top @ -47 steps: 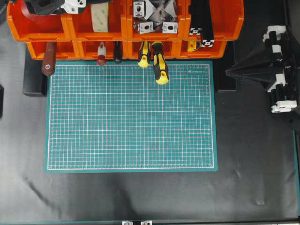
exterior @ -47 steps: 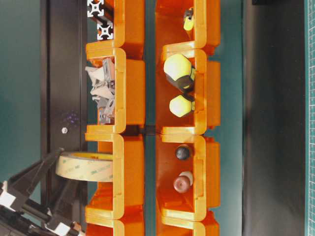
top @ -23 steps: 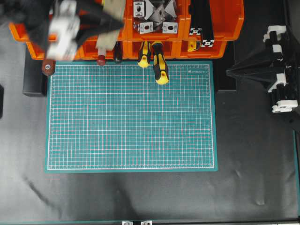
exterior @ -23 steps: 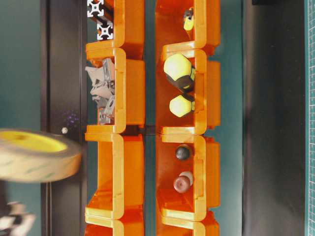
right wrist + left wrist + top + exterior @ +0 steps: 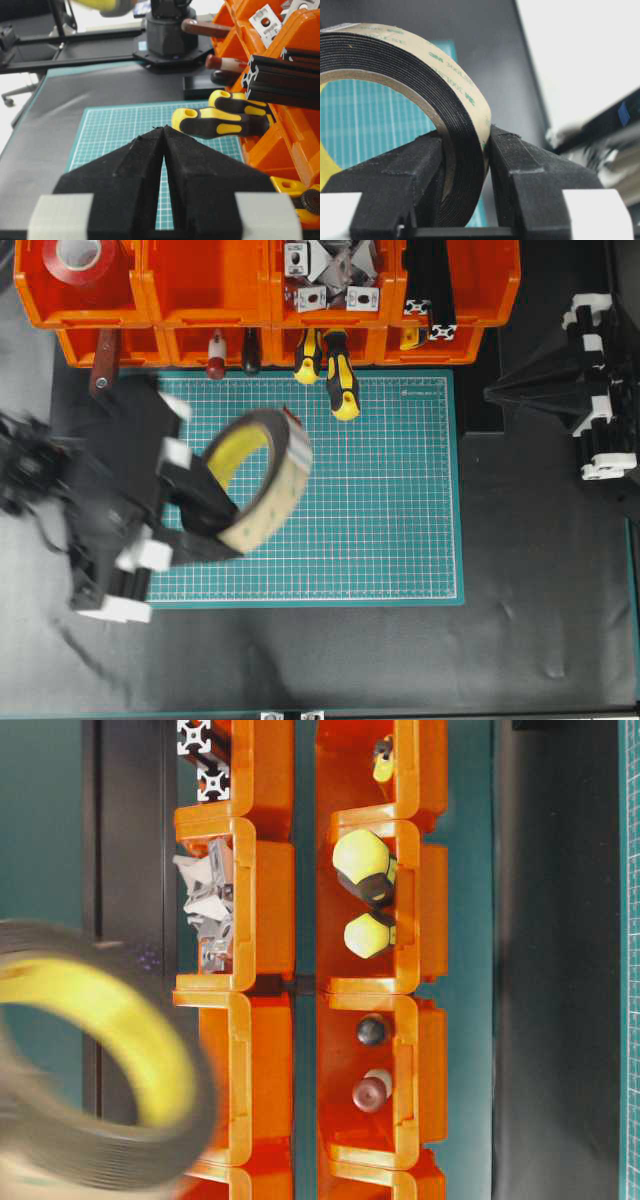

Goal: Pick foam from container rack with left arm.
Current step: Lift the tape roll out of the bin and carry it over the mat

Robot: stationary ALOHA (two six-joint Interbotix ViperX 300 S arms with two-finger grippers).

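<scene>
Over cutting mat point(image 5: 380, 490), left gripper point(image 5: 465, 165) pinching foam point(image 5: 455, 115)

The left end effector point(image 5: 465, 170) clamps the foam point(image 5: 445, 100) above the green mat point(image 5: 365, 120).

Between black fingers point(image 5: 520, 175) with white blocks, the foam point(image 5: 262, 480) shows black layered edges, a yellow inner rim and a beige face printed with small green marks. Beyond the fingers, the container rack point(image 5: 200, 300) is bright orange, the cutting mat point(image 5: 380, 510) green with a white grid, the surface point(image 5: 540, 580) black. Screwdriver handles point(image 5: 340, 380) are yellow and black.
</scene>
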